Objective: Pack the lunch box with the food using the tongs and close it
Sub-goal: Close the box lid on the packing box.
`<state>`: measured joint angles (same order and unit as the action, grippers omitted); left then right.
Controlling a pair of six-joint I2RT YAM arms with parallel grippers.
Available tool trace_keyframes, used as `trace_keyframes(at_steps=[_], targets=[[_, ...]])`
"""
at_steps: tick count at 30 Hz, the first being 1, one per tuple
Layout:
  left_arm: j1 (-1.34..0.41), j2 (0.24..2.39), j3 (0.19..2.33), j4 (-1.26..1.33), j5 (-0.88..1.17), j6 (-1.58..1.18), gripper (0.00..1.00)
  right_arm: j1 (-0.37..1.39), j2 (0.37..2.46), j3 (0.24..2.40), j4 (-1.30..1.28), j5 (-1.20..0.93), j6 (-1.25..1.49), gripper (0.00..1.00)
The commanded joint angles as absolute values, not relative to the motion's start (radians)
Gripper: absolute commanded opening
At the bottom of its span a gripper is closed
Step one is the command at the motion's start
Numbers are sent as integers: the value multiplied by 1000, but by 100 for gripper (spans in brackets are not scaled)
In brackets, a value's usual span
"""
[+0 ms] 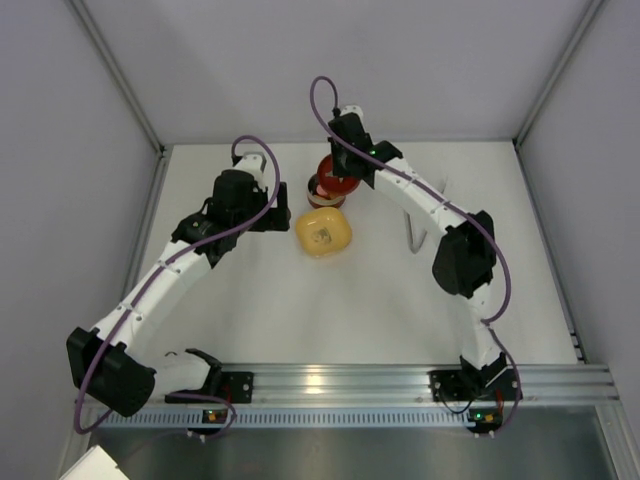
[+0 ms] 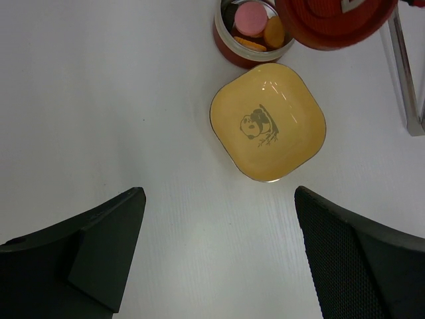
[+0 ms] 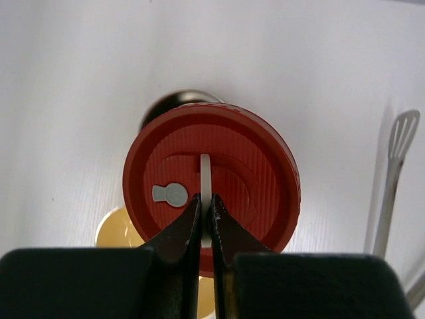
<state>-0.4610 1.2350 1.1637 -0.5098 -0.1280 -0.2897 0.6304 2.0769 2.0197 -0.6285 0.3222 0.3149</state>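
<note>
Right gripper (image 3: 206,207) is pinched tight on the slim white tab that stands up from the middle of the red lid (image 3: 255,166), and that tab is all it has. The lid hangs just above the lunch box (image 2: 229,50) at the far centre of the table (image 2: 99,100), not seated. From the left wrist view it sits off to the right of the opening, and the food (image 2: 251,18) shows inside: pink and orange pieces against the shiny wall.

As for handling, the lid looks light and stiff, a ribbed disc. The tab is the obvious hold, but it is narrow, so the disc could swivel or tip in the pinch. The tin looks light too and may skate on the smooth tabletop if the lid lands off-centre.

The lid rides face up and roughly level. Being round, it has no long axis of its own. The tab's edge runs near to far, in line with the fingers.

Left gripper (image 2: 218,199) hovers to the left of the yellow dish (image 2: 285,100), jaws spread wide and nothing between them.

The tongs (image 2: 402,66) lie flat to the right of dish and tin, apart from both. Their long axis runs near to far, and the slotted tips appear to point far.
</note>
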Motion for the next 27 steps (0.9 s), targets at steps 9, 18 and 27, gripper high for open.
trace_keyframes(at_steps=[9,18,27], targets=[[-462,1226,1161,-499,-141,-291,99,569,2281,2287,-565,163,344,0],[-460,1224,1161,-502,-144,-290,99,575,2322,2289,-502,95,374,0],[-462,1221,1163,-503,-146,-288,99,572,2381,2315,-480,106,391,0]])
